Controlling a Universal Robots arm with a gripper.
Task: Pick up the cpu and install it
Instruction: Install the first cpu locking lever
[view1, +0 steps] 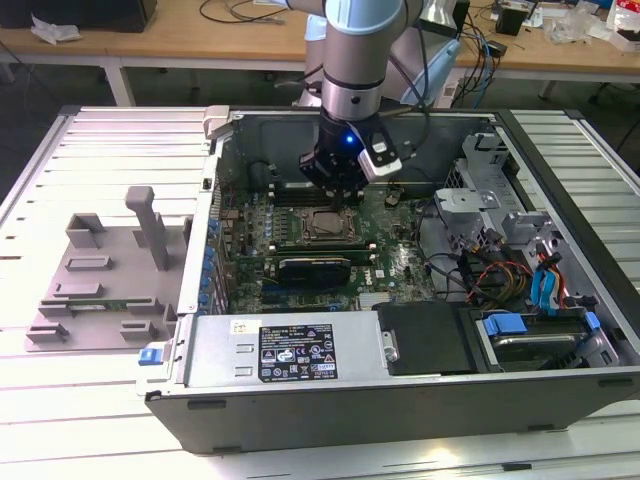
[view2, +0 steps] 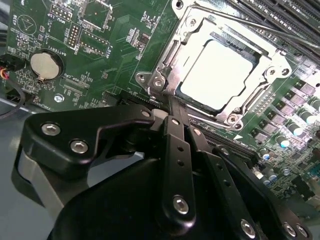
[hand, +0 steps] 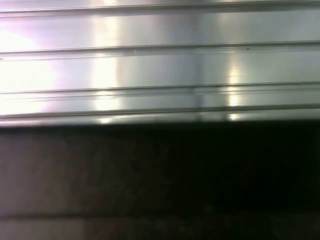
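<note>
The cpu (view2: 217, 75), a pale silver square, lies flat inside the metal socket frame (view2: 165, 70) on the green motherboard (view2: 105, 55). In the exterior view my gripper (view1: 340, 192) hangs inside the open computer case, just above the far edge of the socket (view1: 323, 226). In the second wrist view the gripper (view2: 172, 107) has its two black fingers (view2: 177, 150) pressed together, their tips next to the socket frame's rim. Nothing sits between them. The cpu is apart from the fingers.
The open case's wall (view1: 200, 240) surrounds the board. A long black card (view1: 315, 268) lies just in front of the socket, a power supply (view1: 290, 350) nearer still, and drive bays with cables (view1: 520, 270) on the exterior view's right. A grey tray with posts (view1: 100, 280) rests on the slatted table.
</note>
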